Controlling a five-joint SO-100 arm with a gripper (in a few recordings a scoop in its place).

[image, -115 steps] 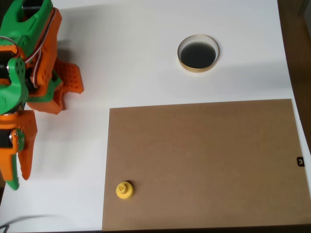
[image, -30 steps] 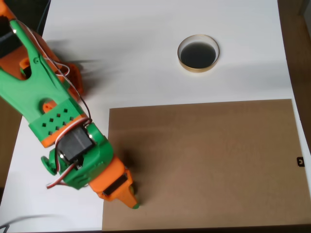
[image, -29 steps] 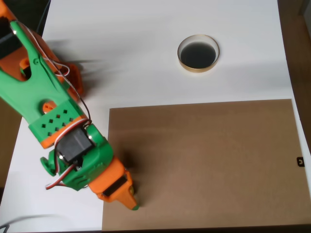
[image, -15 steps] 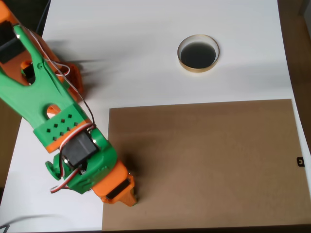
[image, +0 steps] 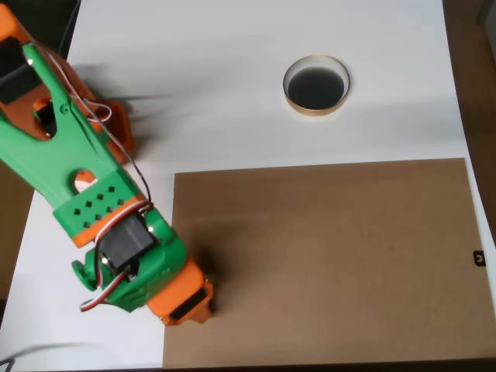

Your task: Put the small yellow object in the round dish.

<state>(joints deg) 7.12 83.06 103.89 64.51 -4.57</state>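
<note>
The round dish (image: 316,85), tan-rimmed with a dark inside, stands on the white table at the upper middle of the overhead view, with nothing in it. My green and orange arm reaches down from the upper left to the brown board's lower left corner. Its gripper (image: 194,304) points straight down there, and the wrist body covers most of the fingers, so I cannot tell how the jaws stand. The small yellow object is hidden under the gripper.
A brown board (image: 325,256) covers the lower right of the white table (image: 232,93). The arm's orange base (image: 116,128) sits at the left edge. A small black tag (image: 479,258) lies at the board's right edge.
The arm swung from the left edge to the board's lower left corner, over where the yellow object lay. In the last second the gripper tip drew in slightly; its finger tip still shows.
</note>
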